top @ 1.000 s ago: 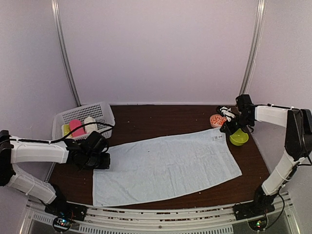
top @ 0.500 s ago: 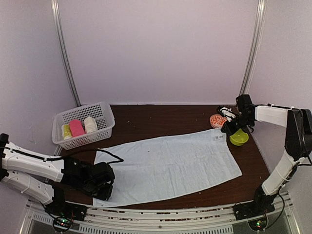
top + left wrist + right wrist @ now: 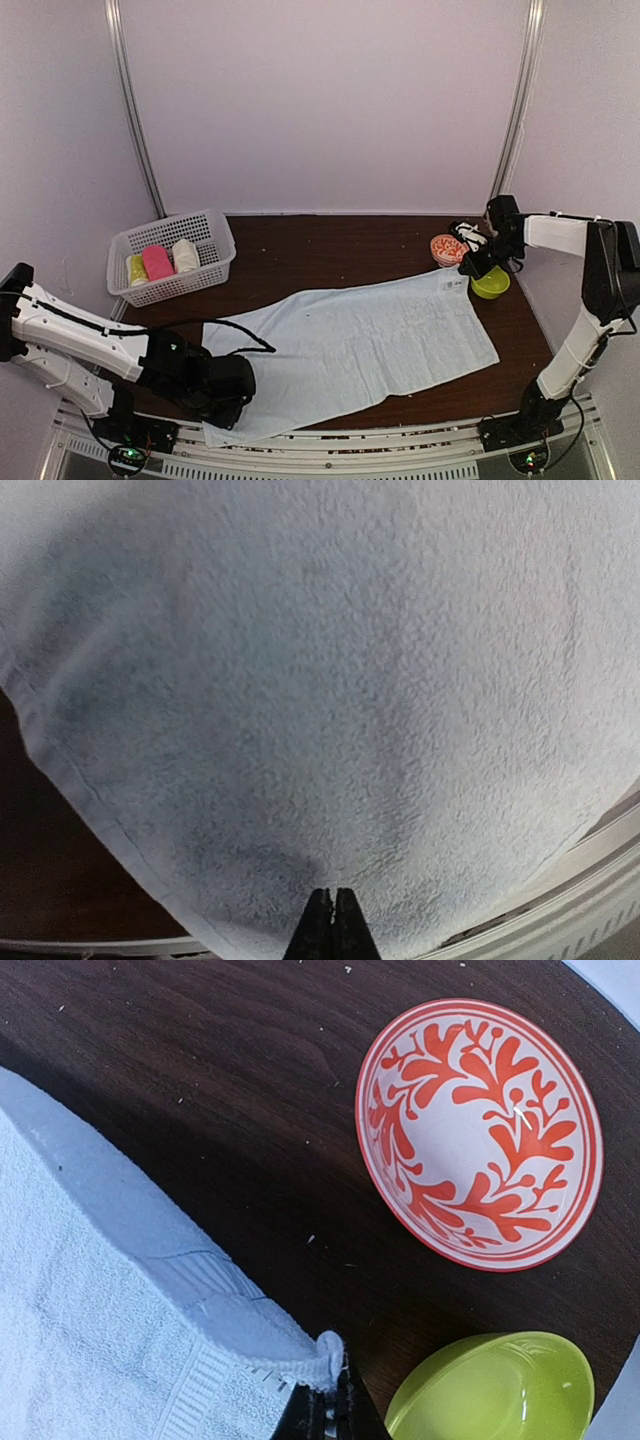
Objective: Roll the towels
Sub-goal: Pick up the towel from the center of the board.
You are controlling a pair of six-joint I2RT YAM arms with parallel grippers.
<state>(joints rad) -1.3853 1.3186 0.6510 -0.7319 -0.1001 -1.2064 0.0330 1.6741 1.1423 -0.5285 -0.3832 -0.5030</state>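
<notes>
Two opposite corners of the long pale blue terry towel (image 3: 350,345) are where I work. My right gripper (image 3: 330,1400) is pinched shut on the far right corner, raising it slightly off the dark brown wooden table (image 3: 330,245), I judge to keep the cloth stretched. My left gripper (image 3: 331,905) is closed tight over the near left corner, though I cannot tell whether fabric sits between the tips. The towel lies flat, slanted across the table. Its near left edge reaches the front rail (image 3: 330,452), and a round red-patterned white bowl (image 3: 478,1130) and a lime-green bowl (image 3: 490,1385) crowd my right side; the middle offers open room.
</notes>
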